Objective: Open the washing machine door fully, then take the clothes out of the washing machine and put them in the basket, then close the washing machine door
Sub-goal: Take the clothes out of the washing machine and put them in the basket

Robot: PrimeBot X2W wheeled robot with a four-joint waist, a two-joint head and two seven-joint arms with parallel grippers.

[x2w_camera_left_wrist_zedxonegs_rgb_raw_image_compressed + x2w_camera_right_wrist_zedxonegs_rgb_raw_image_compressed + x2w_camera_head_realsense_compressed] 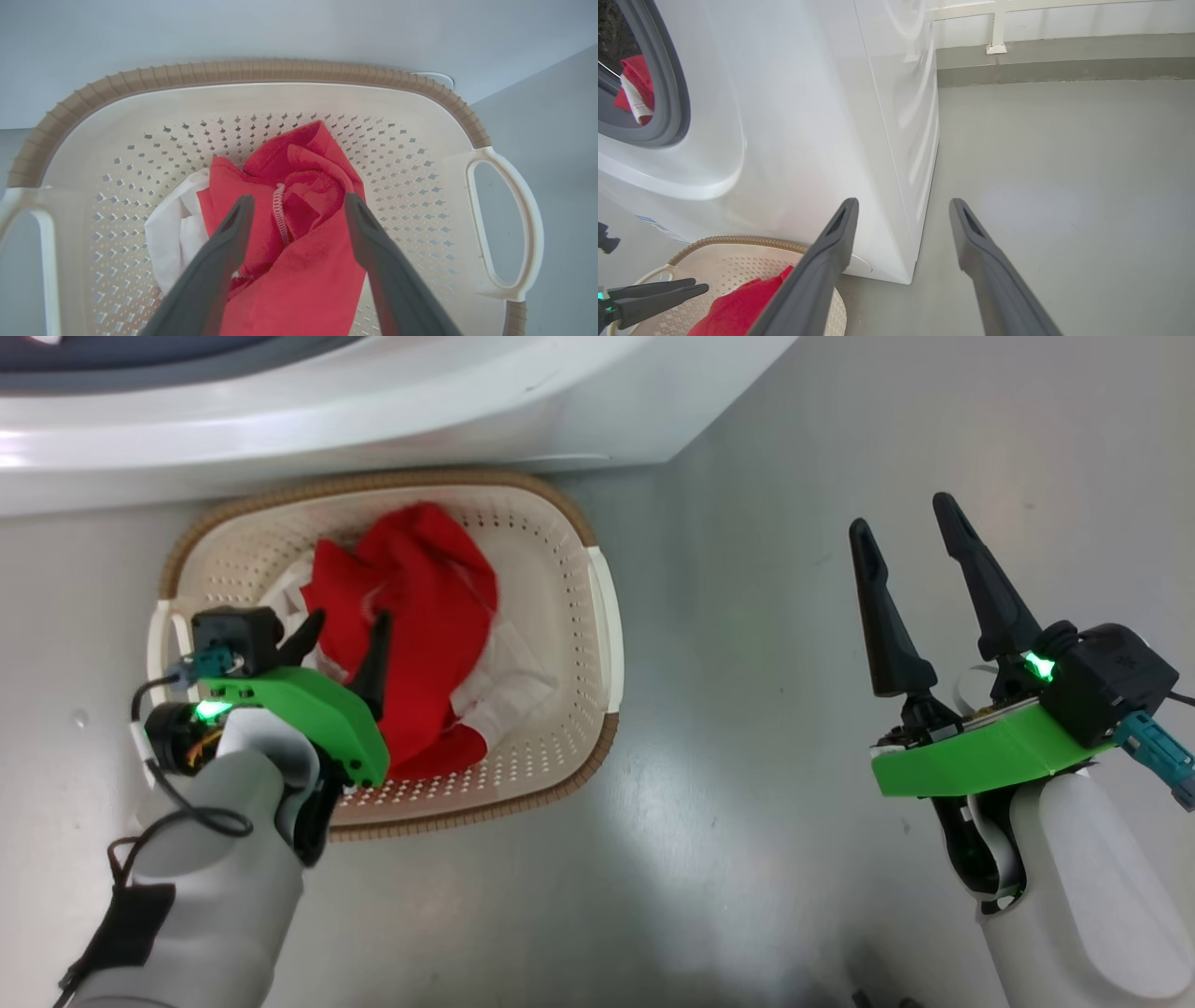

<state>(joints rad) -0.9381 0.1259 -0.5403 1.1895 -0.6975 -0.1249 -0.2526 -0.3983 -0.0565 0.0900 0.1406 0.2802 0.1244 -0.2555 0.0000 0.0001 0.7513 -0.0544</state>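
Grey floor [747, 756], washer [373, 420] along the top edge; centre-left, the basket [560, 579] holds red clothes [429, 607]. My left gripper [347, 619] hangs over them, fingers spread, gripping nothing. At right, my right gripper [901, 518] is released, empty. Another red garment [635, 79] lies in the washer's mouth, upper left in right wrist view.

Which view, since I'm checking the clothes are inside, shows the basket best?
The head view: it looks down on the whole basket, clothes lying within its rim, though the left gripper covers one corner. The left wrist view is closer but cuts off the near rim; the right wrist view catches one corner.
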